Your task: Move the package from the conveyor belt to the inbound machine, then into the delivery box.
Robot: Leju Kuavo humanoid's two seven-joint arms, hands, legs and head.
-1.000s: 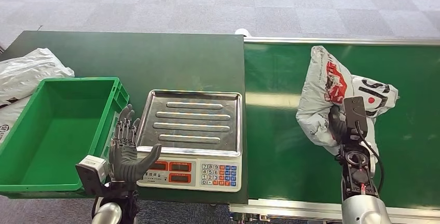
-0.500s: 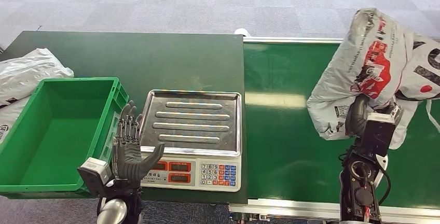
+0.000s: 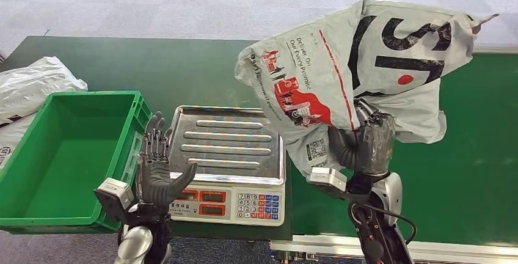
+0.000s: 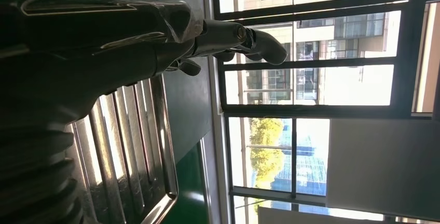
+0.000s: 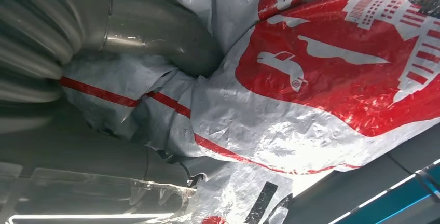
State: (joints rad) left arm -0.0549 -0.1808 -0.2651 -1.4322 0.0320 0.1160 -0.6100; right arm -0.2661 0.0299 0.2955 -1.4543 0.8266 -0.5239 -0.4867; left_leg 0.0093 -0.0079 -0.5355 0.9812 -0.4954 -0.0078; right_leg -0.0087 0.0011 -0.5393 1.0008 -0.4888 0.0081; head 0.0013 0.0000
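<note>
Head view – right hand (image 3: 365, 146) gripping the package (image 3: 360, 68) aloft, left hand (image 3: 156, 175) empty, fingers spread.

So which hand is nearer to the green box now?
The left. The left hand is raised, fingers spread, just beside the box, at its wall toward the scale. The right hand holds the package up, to the right of the scale.
</note>
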